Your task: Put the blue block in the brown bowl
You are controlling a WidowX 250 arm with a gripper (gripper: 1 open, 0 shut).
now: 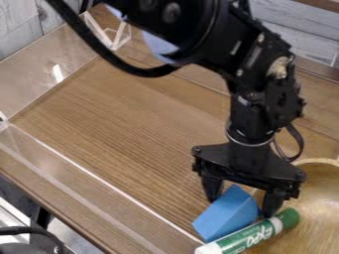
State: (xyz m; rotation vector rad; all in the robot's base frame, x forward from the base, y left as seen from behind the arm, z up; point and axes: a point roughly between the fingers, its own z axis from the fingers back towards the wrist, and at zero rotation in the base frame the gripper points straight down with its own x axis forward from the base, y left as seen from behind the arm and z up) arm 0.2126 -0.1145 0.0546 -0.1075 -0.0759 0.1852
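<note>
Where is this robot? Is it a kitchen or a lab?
Probably a lab or workshop, not a kitchen: a black robot arm works over a wooden table walled with clear panels, with test items like a blue block.

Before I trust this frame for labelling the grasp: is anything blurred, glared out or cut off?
Camera view: soft overall; gripper and blue block readable, jaws open astride the block. White glare streaks on the clear wall at left. Brown bowl cropped by the right edge; marker runs off the bottom.
</note>
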